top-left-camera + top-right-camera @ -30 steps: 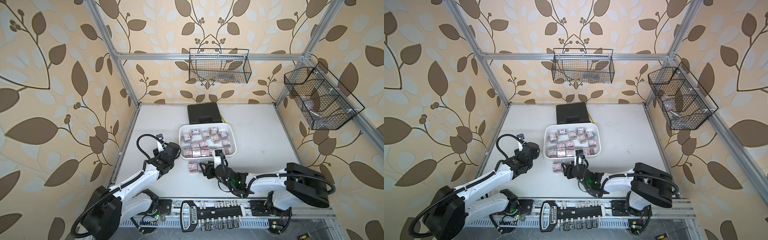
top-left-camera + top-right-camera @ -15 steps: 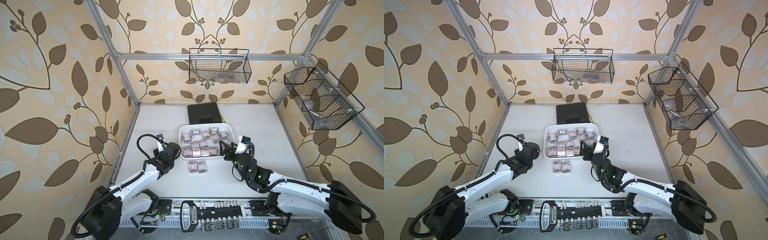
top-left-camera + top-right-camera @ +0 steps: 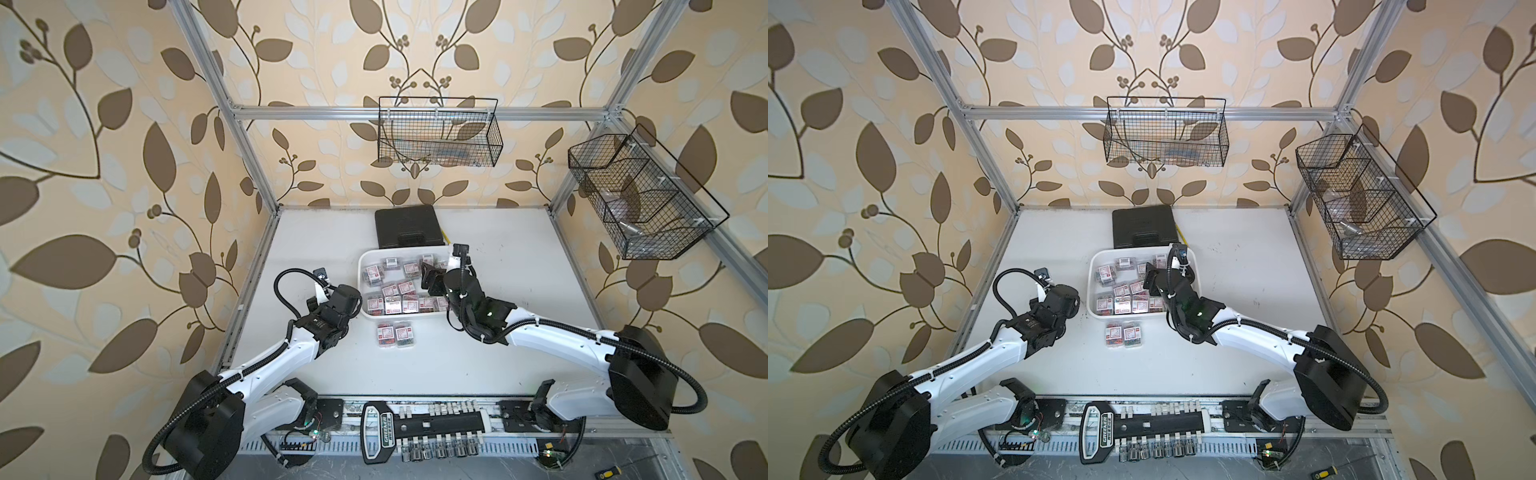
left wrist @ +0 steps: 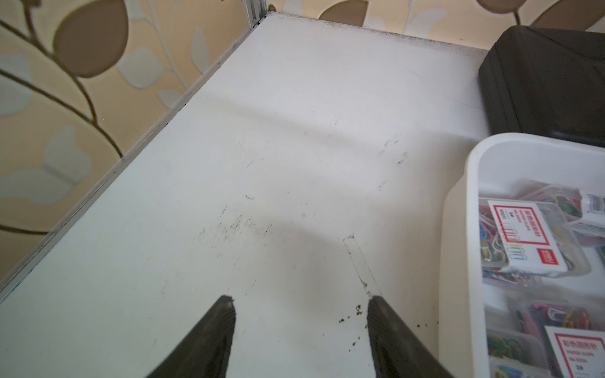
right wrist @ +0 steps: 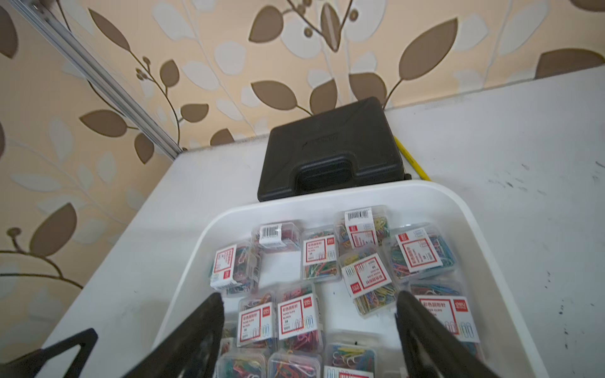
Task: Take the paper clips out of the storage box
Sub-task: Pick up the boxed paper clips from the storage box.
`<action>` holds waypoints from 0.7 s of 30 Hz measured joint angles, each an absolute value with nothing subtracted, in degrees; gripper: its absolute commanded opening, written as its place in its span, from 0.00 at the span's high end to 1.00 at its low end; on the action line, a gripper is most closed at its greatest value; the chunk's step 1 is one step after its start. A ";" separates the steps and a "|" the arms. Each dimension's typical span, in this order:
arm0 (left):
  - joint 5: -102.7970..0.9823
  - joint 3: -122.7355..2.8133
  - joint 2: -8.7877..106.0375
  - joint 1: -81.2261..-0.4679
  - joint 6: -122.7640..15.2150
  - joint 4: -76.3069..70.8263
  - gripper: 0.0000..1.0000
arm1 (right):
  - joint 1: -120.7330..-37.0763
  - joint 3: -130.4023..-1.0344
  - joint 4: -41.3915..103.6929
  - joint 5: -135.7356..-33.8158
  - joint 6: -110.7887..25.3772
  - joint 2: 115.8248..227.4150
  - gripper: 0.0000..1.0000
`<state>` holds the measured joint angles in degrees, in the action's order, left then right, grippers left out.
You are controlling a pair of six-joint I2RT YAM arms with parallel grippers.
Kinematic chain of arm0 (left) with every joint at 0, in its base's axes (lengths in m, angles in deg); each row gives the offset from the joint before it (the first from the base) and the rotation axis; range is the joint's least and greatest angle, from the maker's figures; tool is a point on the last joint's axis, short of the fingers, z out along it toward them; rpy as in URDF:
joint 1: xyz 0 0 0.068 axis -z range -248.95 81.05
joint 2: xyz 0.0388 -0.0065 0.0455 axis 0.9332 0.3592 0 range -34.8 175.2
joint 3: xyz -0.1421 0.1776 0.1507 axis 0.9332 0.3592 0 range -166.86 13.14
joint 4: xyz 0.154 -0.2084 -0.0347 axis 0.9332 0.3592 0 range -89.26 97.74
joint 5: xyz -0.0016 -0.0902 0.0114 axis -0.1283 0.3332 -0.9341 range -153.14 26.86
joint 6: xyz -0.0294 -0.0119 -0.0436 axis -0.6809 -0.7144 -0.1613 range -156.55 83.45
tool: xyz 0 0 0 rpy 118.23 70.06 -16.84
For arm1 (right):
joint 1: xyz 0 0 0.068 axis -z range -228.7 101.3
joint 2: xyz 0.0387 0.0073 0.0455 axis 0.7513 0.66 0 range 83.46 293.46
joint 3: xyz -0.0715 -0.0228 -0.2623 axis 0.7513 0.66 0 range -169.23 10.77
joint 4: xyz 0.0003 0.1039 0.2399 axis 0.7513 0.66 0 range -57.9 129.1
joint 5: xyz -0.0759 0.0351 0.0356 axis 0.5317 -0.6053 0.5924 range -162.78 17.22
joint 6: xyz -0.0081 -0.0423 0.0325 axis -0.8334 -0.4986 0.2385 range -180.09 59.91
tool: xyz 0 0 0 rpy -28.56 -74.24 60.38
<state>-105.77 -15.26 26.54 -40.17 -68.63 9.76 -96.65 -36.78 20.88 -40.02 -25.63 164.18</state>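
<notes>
Two packs of clips [image 3: 396,335] lie flat, close side by side, on the table [image 3: 519,270]. They sit just outside the near wall of the box [image 3: 360,291], toward the table's near edge, and we see them there in both top views. The rest of the clips, well over a dozen packs, are inside the box, some flat with labels up, some tilted or on edge. The box stands about midway between the table's left and right edges. A black case [image 3: 407,226] lies between it and the far edge, its handle side right behind the box's far rim. Our right tool [image 5: 309,301] hangs over the packs in the box, jaws apart with nothing gripped between them. Our left tool [image 4: 299,304] hangs over bare table just beside the box's left wall, jaws likewise apart and empty.
</notes>
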 measured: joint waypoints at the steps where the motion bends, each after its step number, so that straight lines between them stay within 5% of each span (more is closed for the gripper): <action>1: -105.99 -15.26 26.58 -40.17 -68.78 9.95 0.34 | -96.54 -37.48 22.01 -40.35 -25.65 165.34 0.18; 21: -106.84 -15.26 26.03 -40.17 -69.55 10.11 0.33 | -92.43 -47.66 34.69 -44.75 -25.22 182.15 0.16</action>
<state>-106.84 -15.26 26.03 -40.17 -69.55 10.11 -92.43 -47.66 34.69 -44.75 -25.22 182.15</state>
